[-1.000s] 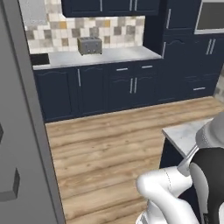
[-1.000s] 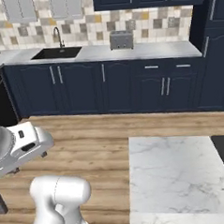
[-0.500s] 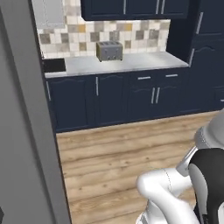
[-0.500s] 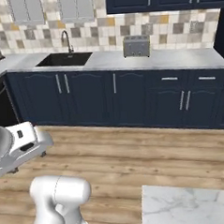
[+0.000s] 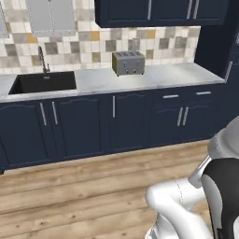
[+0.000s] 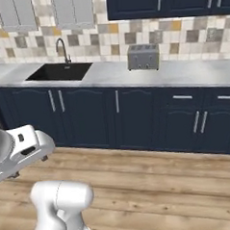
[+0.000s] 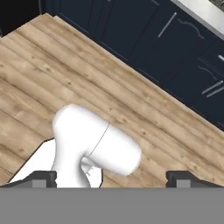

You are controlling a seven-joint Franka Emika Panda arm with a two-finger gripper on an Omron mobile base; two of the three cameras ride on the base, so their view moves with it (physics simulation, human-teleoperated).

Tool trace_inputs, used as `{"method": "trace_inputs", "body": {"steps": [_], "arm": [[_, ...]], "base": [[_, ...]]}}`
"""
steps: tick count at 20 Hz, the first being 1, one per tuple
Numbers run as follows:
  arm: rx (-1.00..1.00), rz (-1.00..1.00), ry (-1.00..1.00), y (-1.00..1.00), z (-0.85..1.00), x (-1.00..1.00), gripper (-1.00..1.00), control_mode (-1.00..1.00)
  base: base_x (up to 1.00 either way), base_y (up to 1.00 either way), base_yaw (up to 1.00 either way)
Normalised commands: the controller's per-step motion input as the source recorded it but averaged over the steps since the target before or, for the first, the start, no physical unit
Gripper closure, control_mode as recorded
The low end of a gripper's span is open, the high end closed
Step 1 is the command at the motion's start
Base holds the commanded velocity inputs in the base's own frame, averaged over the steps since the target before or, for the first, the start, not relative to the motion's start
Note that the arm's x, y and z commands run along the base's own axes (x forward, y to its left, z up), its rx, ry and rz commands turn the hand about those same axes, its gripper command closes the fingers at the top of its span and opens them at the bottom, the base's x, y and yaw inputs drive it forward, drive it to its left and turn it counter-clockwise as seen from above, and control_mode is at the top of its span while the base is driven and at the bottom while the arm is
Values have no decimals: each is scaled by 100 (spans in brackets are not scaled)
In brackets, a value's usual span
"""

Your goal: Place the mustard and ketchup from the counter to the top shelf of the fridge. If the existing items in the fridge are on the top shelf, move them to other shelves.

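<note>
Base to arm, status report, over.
Pincer open, holding nothing. Facing the sink and toaster wall across wood floor. Path ahead unobstructed.

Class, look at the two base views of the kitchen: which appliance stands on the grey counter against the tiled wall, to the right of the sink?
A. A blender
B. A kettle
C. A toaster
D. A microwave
C. A silver four-slot toaster stands on the counter against the tiled backsplash, to the right of the dark sink and its tap.
</note>
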Motion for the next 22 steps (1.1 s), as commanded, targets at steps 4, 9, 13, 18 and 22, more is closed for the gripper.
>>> {"method": "trace_inputs", "body": {"steps": [4, 9, 13, 18, 22], "arm": [[0, 0, 0, 0, 0, 0, -100, 100], [0, 0, 0, 0, 0, 0, -100, 100], [0, 0, 0, 0, 0, 0, -100, 100], [0, 0, 0, 0, 0, 0, -100, 100], [0, 0, 0, 0, 0, 0, -100, 100]], "base": [[100, 53, 11], [100, 98, 13], [100, 98, 29], [78, 26, 74], [24, 0, 100]]}}
